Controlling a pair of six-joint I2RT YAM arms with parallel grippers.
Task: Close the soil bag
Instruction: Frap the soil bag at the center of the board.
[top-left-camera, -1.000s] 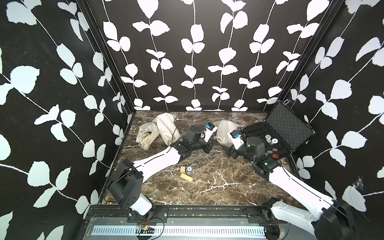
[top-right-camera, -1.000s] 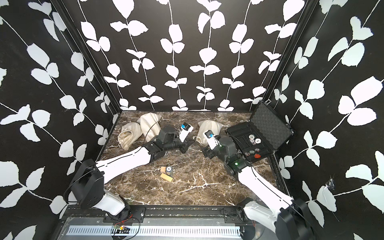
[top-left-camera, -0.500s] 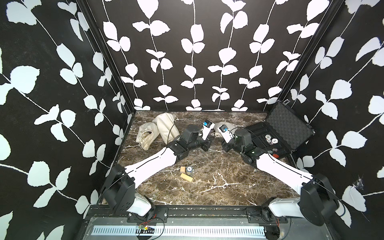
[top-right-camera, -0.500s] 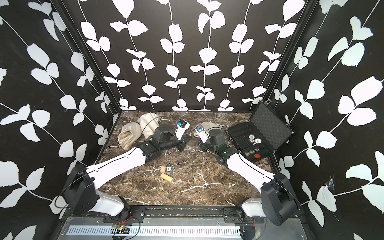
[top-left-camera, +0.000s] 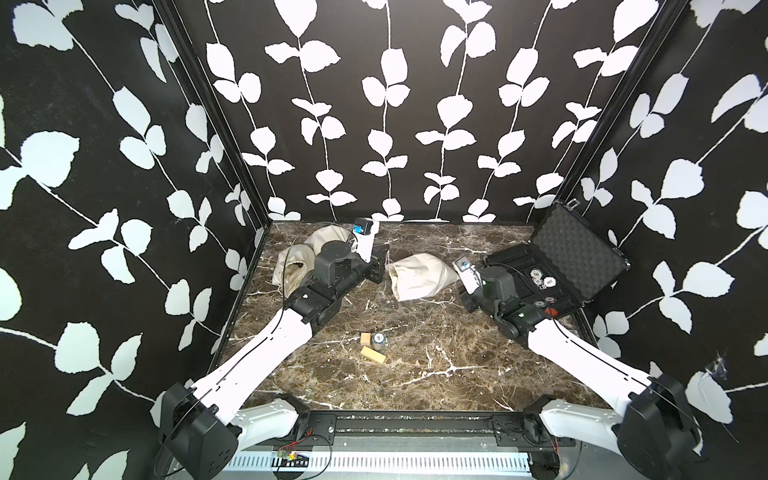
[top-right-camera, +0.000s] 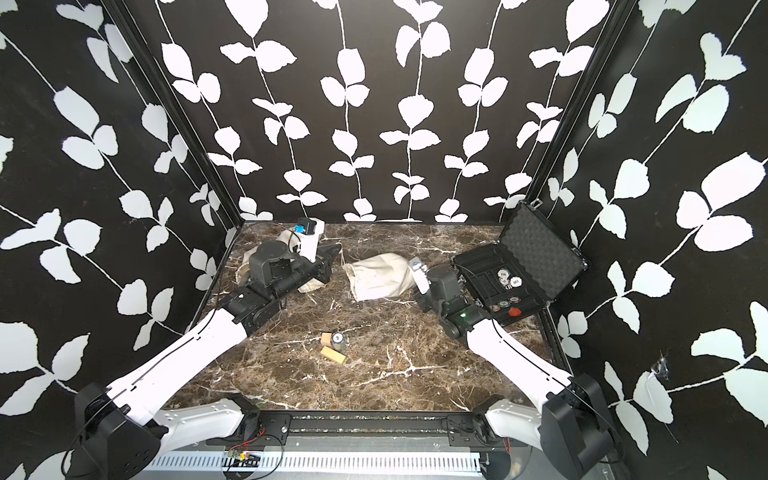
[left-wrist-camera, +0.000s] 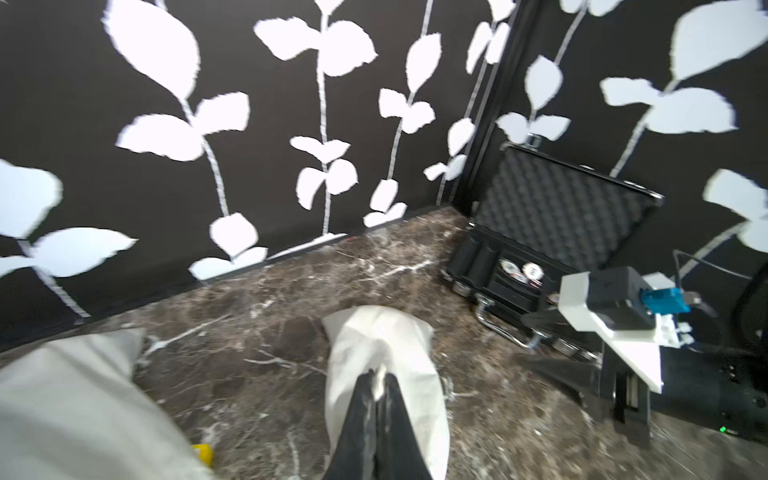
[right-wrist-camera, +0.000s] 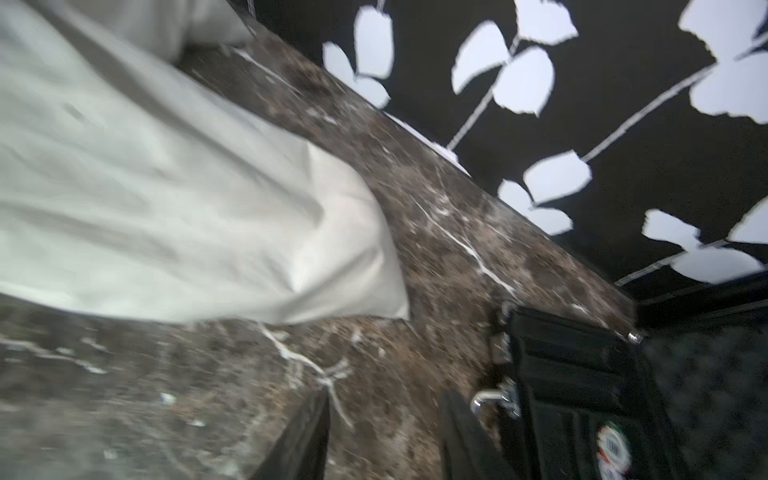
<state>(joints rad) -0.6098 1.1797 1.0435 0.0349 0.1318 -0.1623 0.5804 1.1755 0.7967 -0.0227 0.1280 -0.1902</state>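
The soil bag (top-left-camera: 419, 276) (top-right-camera: 380, 276) is a cream cloth sack lying on its side mid-table, its wide mouth toward the left arm. My left gripper (top-left-camera: 380, 261) (top-right-camera: 332, 257) sits just left of that mouth. In the left wrist view it (left-wrist-camera: 377, 380) is shut on a white bit of the bag's drawstring, with the bag (left-wrist-camera: 386, 353) stretching away behind the tips. My right gripper (top-left-camera: 466, 299) (right-wrist-camera: 386, 415) is open and holds nothing. It hovers over bare marble between the bag's bottom end (right-wrist-camera: 166, 187) and the case.
An open black case (top-left-camera: 552, 274) with poker chips stands at the right, close to the right gripper. A second cream bag (top-left-camera: 295, 266) lies at the back left behind the left arm. Wooden blocks (top-left-camera: 372, 353) and a small can (top-left-camera: 379, 340) sit mid-table.
The left gripper has moved left, still shut on the drawstring. The right gripper reached in to the bag, then drew back toward the case with its jaws apart.
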